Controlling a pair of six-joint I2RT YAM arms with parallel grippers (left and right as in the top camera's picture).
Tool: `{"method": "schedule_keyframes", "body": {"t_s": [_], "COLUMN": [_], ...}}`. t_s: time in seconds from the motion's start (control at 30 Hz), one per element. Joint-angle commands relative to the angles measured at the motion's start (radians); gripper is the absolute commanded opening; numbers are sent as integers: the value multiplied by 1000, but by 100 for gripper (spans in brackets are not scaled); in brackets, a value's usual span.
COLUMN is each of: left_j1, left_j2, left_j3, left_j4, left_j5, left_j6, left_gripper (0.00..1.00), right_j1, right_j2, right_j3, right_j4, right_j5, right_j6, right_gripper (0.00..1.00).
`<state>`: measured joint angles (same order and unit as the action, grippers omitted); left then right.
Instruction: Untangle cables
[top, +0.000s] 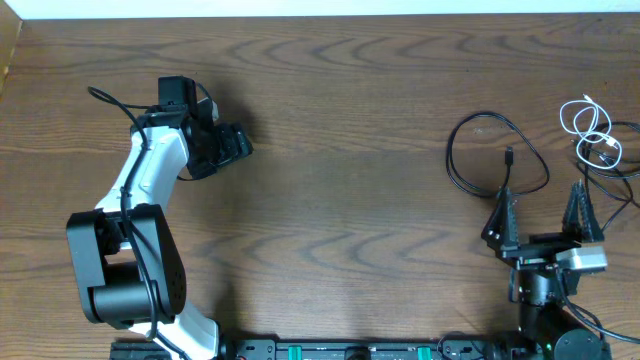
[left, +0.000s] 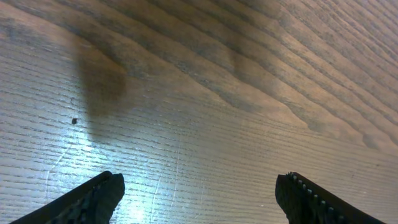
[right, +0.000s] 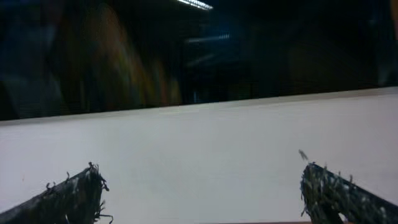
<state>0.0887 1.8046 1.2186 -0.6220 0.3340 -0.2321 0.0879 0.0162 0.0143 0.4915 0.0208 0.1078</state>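
1. The cables lie at the right end of the wooden worktop (top: 350, 150). A black cable (top: 449, 160) forms one open loop, with its plug end (top: 510, 157) inside the loop.
2. Just right of it, a white cable (top: 590, 135) sits in small coils near the edge. A second black cable (top: 622, 172) runs by the white one and crosses under it.
3. The right jaws are spread wide and hold nothing. They are near the black loop's closest side, and the wrist camera shows a pale surface with a dark background above it.
4. The left jaws, well apart from the cables at the far left, are also spread over bare wood.
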Motion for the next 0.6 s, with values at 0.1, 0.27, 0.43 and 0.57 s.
{"method": "schedule_keyframes", "body": {"t_s": [0.1,0.27,0.43,0.57], "left_j1": [0,0,0,0], "left_j2": [6,6,6,6], "left_j3": [-7,-7,-7,-7], "left_j4": [0,0,0,0], "left_j5": [-7,-7,-7,-7], "left_j6": [2,2,2,2], "left_gripper": [84,84,84,84], "right_j1": [-10,-10,-10,-8], "right_j2": [-11,-11,-11,-11], "right_j3": [-9,-9,-9,-9], "right_j4": [-26,-238,-572,-560], "right_j5": [31,59,52,40], "right_j6": [22,22,18,3], "right_gripper": [99,99,99,99]}}
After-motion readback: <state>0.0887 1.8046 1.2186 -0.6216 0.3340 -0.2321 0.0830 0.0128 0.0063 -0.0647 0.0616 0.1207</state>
